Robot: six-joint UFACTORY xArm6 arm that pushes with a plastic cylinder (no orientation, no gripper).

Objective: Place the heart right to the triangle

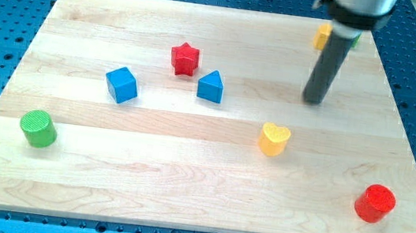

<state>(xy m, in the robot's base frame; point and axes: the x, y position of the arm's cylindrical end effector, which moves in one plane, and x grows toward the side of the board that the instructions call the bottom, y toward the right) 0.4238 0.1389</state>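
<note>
- Working a plain dark rod, no fingers to open or close; my tip [315, 100] rests on the pale wooden board [182, 201], well toward the view's top right of the yellow heart block [273, 139].
- That heart lies below and right of the blue triangle block [211, 87], apart from it.
- Best approach, I judge: bring my tip round beneath the heart, then push toward the view's top until level with the triangle.
- Keep clear of the red star block [185, 58].
- A yellow block [323, 37] and a green one behind the rod are partly hidden.
</note>
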